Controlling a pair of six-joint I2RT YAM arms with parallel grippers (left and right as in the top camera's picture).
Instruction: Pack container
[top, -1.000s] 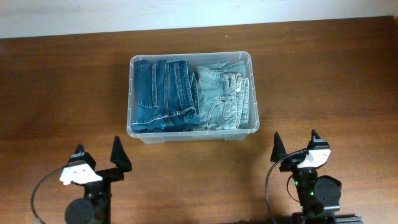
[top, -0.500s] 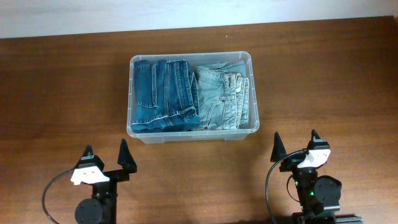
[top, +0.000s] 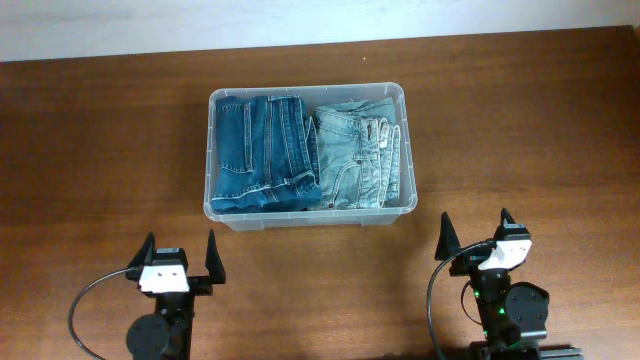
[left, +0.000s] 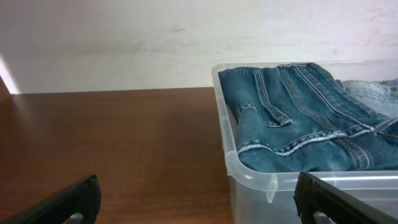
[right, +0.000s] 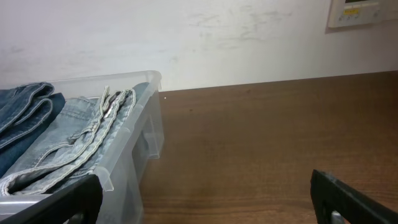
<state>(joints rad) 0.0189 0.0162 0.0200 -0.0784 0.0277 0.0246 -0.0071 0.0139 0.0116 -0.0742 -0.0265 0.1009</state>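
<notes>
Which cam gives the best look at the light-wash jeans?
Overhead: the light-wash jeans lie fully visible, right side of the container. Right wrist shows them side-on, partly cropped; left wrist, a sliver.

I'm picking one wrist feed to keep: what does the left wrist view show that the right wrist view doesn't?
Only left wrist: the container's near left corner and the open left gripper. Only right wrist: a white wall panel, the container's near right corner and the open right gripper. Both: the dark blue jeans and light blue jeans inside the container, the brown table, the pale wall.
</notes>
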